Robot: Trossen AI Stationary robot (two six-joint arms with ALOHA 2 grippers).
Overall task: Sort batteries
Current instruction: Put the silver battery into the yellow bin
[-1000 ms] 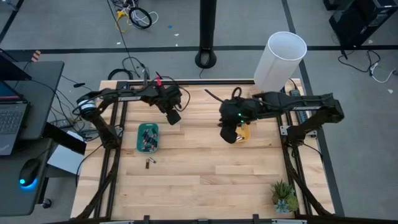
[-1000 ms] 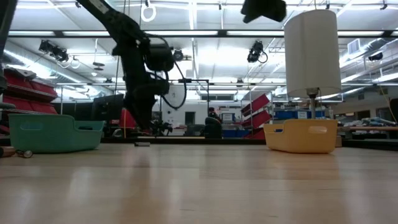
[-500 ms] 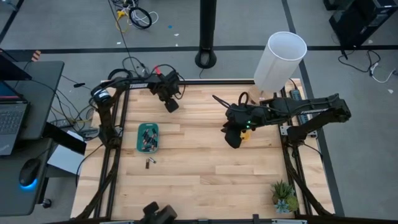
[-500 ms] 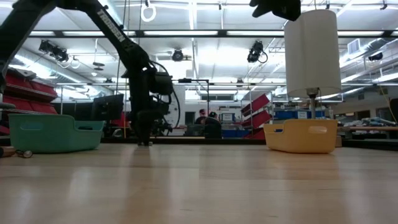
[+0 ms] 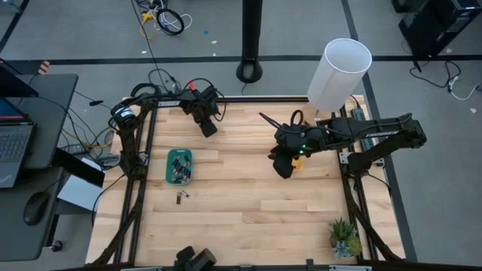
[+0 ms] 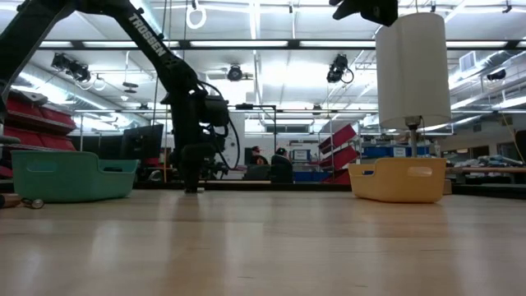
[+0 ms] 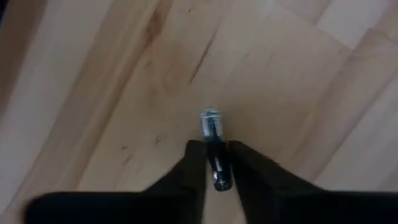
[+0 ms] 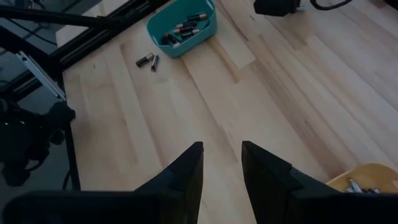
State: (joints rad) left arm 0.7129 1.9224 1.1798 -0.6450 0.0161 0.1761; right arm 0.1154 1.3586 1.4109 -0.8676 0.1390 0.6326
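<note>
One battery (image 7: 213,149) lies between the left pincer's (image 7: 211,163) fingers, long axis along them, clamped at the worktop (image 5: 241,196); right pincer (image 8: 221,163) hovers released

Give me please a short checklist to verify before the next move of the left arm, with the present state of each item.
1. Left gripper holds a battery between its fingers: ok.
2. Green tray is free from above, no arm over it: ok.
3. Right gripper is open, holding nothing, beside the yellow tray: ok.
4. Two loose batteries on the table by the green tray remain unsorted: not ok.
5. Size of the held battery, and so which tray it belongs to: cannot tell.
</note>
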